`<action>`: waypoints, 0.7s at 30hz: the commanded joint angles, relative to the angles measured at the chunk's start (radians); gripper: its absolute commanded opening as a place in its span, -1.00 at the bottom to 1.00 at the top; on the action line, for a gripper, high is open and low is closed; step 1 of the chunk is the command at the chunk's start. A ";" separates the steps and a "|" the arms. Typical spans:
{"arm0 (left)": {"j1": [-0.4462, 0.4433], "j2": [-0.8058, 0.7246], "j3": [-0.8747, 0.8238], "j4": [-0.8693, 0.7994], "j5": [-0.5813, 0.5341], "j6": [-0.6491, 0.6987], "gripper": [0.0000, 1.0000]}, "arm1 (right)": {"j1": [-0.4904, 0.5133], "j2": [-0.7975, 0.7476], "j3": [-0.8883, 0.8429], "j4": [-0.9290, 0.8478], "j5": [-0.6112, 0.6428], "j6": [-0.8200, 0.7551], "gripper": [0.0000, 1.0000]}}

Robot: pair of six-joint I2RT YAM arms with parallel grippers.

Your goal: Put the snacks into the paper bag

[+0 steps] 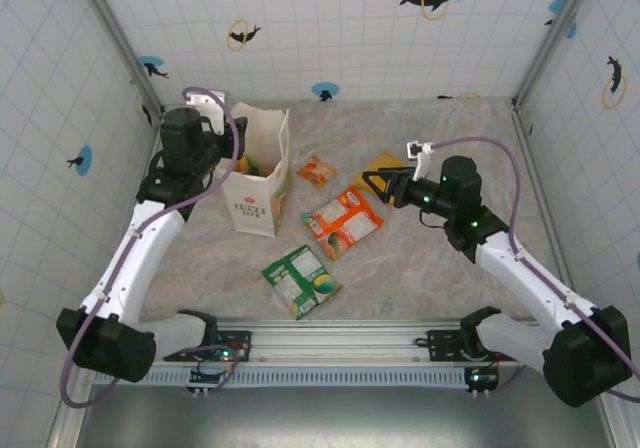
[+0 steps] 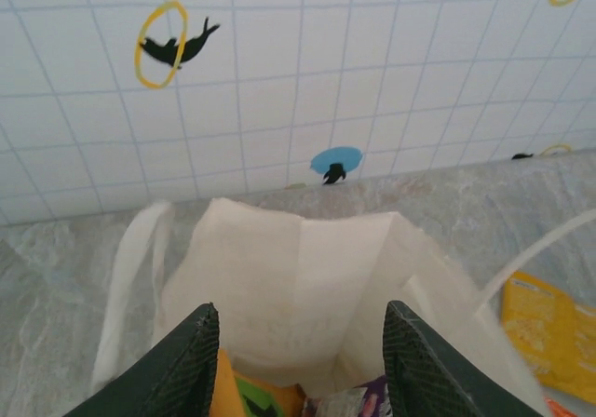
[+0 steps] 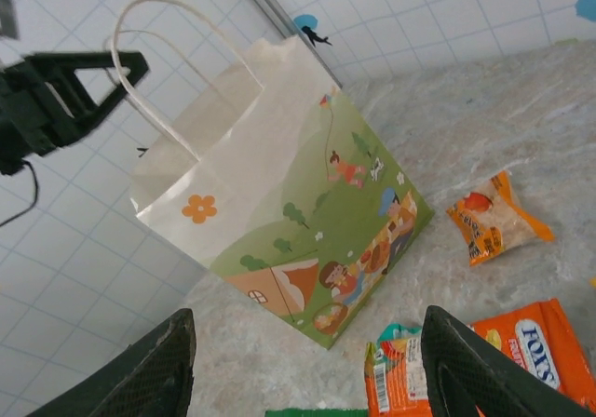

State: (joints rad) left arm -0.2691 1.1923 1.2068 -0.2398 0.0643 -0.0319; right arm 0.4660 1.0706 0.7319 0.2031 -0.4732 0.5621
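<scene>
Grey desk (image 1: 200, 258): my left hand (image 2: 303, 310) hangs parted above the paper bag (image 1: 255, 203), right hand (image 3: 307, 316) parted, empty, to its right.

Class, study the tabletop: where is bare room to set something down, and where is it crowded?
Bare table lies right of the green packet, on the near side of the large orange packet, and along the back wall beyond the small orange packet. Crowded: the middle, from paper bag to yellow packet.

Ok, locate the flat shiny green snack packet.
In the top view the flat shiny green packet lies on the near part of the table, left of centre, below the large orange packet and lower right of the white paper bag.
</scene>
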 commanded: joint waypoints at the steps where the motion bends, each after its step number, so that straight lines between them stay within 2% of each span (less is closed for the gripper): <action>1: 0.002 -0.030 0.066 0.002 0.119 -0.026 0.03 | 0.020 0.012 -0.019 -0.057 0.071 0.035 0.29; 4: 0.001 -0.030 0.081 0.033 0.226 -0.076 0.15 | 0.022 0.020 -0.049 -0.065 0.132 0.103 0.27; 10: 0.001 -0.031 0.058 0.122 0.412 -0.159 0.23 | 0.048 0.037 -0.153 -0.037 0.237 0.275 0.24; 13: 0.002 -0.036 0.003 0.219 0.518 -0.214 0.28 | 0.052 0.054 -0.227 0.031 0.228 0.387 0.24; 16: 0.001 -0.038 -0.029 0.276 0.549 -0.273 0.28 | 0.071 0.066 -0.307 0.124 0.243 0.478 0.24; 21: 0.001 -0.028 -0.036 0.281 0.548 -0.280 0.28 | 0.122 0.132 -0.401 0.245 0.274 0.549 0.23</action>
State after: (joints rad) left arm -0.2691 1.1667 1.1751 -0.0185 0.5629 -0.2703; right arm 0.5682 1.1694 0.3637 0.3092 -0.2394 1.0233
